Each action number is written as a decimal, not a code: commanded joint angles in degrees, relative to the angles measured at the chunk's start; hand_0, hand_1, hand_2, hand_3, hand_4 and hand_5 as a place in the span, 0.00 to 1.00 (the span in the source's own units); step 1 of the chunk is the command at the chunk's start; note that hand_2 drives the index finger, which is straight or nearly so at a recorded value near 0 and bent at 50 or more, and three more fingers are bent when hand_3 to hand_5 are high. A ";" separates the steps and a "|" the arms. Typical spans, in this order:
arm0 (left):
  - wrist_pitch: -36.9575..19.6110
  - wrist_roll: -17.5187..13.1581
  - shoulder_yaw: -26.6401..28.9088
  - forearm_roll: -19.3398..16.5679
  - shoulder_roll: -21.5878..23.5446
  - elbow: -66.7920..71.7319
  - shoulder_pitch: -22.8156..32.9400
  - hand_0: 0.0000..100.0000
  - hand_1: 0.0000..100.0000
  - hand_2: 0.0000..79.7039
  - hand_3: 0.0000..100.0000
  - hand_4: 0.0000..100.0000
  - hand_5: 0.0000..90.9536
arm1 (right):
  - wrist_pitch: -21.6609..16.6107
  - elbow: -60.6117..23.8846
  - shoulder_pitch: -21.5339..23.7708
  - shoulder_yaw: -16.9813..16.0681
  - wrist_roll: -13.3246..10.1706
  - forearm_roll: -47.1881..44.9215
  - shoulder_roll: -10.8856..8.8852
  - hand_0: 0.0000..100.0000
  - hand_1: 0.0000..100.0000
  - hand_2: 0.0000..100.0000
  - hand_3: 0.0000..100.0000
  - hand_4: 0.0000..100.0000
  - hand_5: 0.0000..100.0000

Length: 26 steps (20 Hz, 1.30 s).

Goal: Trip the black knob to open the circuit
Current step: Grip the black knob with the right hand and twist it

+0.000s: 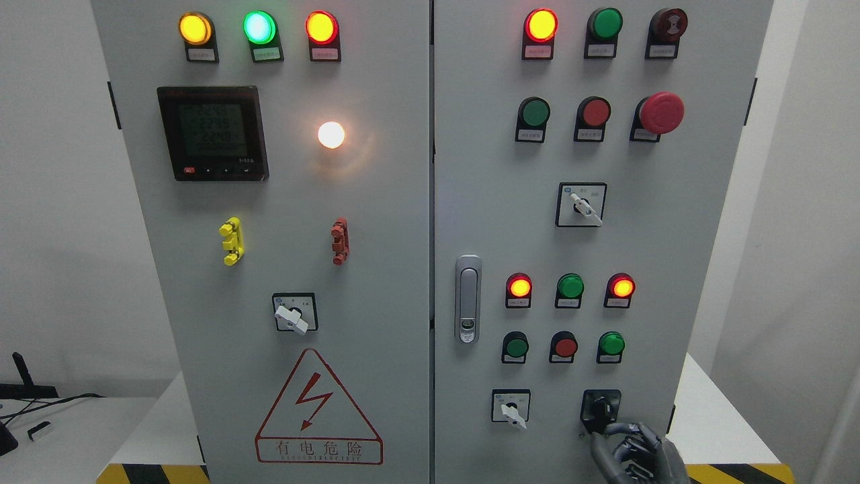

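Where fingertips [615,427] touch: black knob [600,407].

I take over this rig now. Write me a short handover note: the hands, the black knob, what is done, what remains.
Right hand: at the bottom edge of the right door, fingers curled, fingertips just below the black knob; a grasp cannot be confirmed.
Left hand: not in view.
Black knob: bottom right of the right door, right of a white selector switch.
Done: hand brought up to the knob.
Left: grip the knob and turn it to trip.
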 commanded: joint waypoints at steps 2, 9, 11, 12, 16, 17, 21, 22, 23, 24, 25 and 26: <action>-0.05 0.03 0.00 -1.76 -0.06 0.00 0.00 0.12 0.39 0.00 0.00 0.00 0.00 | 0.06 0.31 -0.94 0.14 0.19 -0.34 2.20 0.40 0.73 0.48 0.87 0.78 0.80; -0.05 0.03 0.00 -1.76 -0.06 0.00 0.00 0.12 0.39 0.00 0.00 0.00 0.00 | 0.06 0.40 -1.21 0.14 0.28 -0.61 2.29 0.40 0.74 0.47 0.86 0.79 0.80; -0.05 0.03 0.00 -1.76 -0.06 0.00 0.00 0.12 0.39 0.00 0.00 0.00 0.00 | 0.06 0.40 -1.21 0.14 0.36 -0.61 2.20 0.40 0.74 0.47 0.86 0.79 0.80; -0.05 0.03 0.00 -1.76 0.03 0.00 0.00 0.12 0.39 0.00 0.00 0.00 0.00 | 0.06 0.40 -1.21 0.14 0.36 -0.61 2.20 0.40 0.74 0.47 0.86 0.79 0.80; -0.05 0.03 0.00 -1.76 0.03 0.00 0.00 0.12 0.39 0.00 0.00 0.00 0.00 | 0.06 0.40 -1.12 0.14 0.36 -0.61 2.20 0.41 0.74 0.47 0.86 0.79 0.80; -0.05 0.03 0.00 -1.76 0.03 0.00 0.00 0.12 0.39 0.00 0.00 0.00 0.00 | 0.06 0.40 -1.12 0.05 0.36 -0.61 2.20 0.41 0.74 0.47 0.86 0.79 0.80; -0.05 0.03 0.00 -1.76 0.03 0.00 0.00 0.12 0.39 0.00 0.00 0.00 0.00 | -0.03 0.31 -0.69 -0.47 0.45 -0.52 2.03 0.41 0.73 0.47 0.86 0.79 0.80; -0.05 0.03 0.00 -1.76 0.03 0.00 0.00 0.12 0.39 0.00 0.00 0.00 0.00 | -0.03 0.31 -0.60 -0.65 0.45 -0.52 2.03 0.41 0.73 0.47 0.86 0.79 0.80; -0.05 0.03 0.00 -1.76 0.03 0.00 0.00 0.12 0.39 0.00 0.00 0.00 0.00 | -0.03 0.31 -0.51 -0.74 0.45 -0.43 1.94 0.41 0.73 0.47 0.86 0.79 0.80; -0.05 0.03 0.00 -1.76 0.03 0.00 0.00 0.12 0.39 0.00 0.00 0.00 0.00 | -0.03 0.31 -0.51 -0.82 0.54 -0.43 1.94 0.41 0.73 0.47 0.86 0.79 0.80; -0.05 0.03 0.00 -1.76 -0.06 0.00 0.00 0.12 0.39 0.00 0.00 0.00 0.00 | -0.03 0.31 -0.51 -0.83 0.54 -0.43 1.94 0.41 0.73 0.47 0.86 0.79 0.80; -0.05 0.03 0.00 -1.76 0.03 0.00 0.00 0.12 0.39 0.00 0.00 0.00 0.00 | -0.03 0.31 -0.51 -0.91 0.54 -0.43 1.94 0.41 0.73 0.47 0.86 0.79 0.80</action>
